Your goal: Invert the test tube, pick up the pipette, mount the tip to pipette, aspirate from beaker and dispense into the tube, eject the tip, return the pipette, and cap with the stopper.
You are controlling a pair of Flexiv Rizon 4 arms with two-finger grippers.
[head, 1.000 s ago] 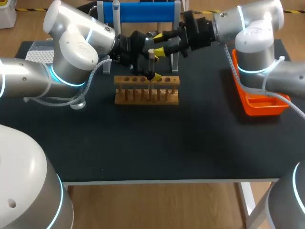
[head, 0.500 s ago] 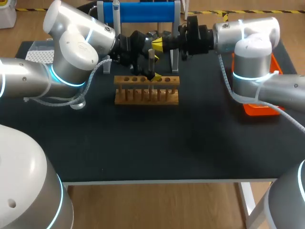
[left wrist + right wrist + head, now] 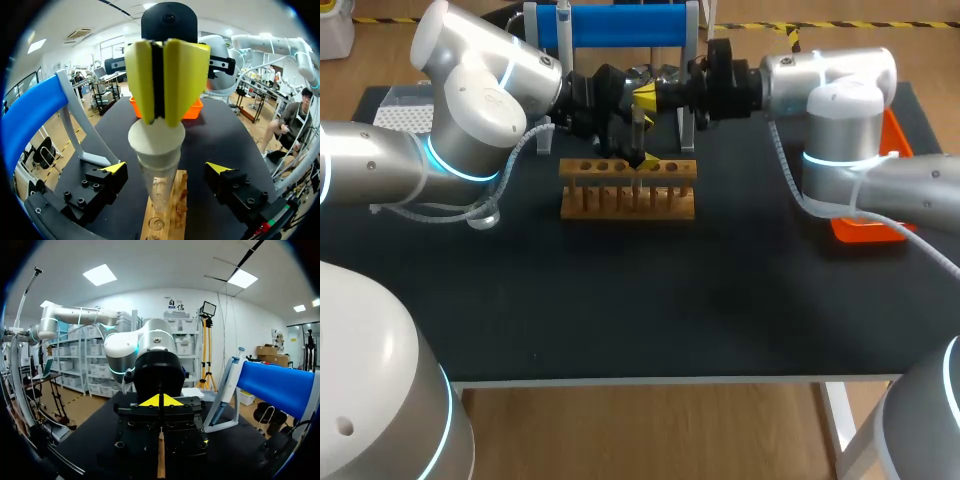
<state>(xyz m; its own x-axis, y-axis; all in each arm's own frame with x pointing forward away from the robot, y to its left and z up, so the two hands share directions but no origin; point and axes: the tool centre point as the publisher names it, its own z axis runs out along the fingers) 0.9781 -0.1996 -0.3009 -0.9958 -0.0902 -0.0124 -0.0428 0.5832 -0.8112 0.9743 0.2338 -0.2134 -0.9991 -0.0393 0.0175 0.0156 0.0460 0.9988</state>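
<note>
A clear test tube (image 3: 159, 187) stands upright in the wooden rack (image 3: 628, 190), with a pale stopper (image 3: 156, 145) in its mouth. My right gripper (image 3: 161, 117) is shut, its yellow tips together and held above the stopper; in the head view the right gripper (image 3: 643, 97) hangs just above the tube (image 3: 637, 135). My left gripper (image 3: 167, 170) is open, one finger on each side of the tube and neither touching it. The pipette (image 3: 563, 22) hangs on the blue stand (image 3: 625, 25) behind the rack.
An orange tray (image 3: 865, 222) sits at the right, partly behind my right arm. A white tip box (image 3: 405, 112) lies at the back left. The stand's leg (image 3: 687, 125) is close behind both grippers. Dark table top (image 3: 650, 300) stretches in front of the rack.
My right gripper has shut and turned a little. The left arm and the tube have not moved.
</note>
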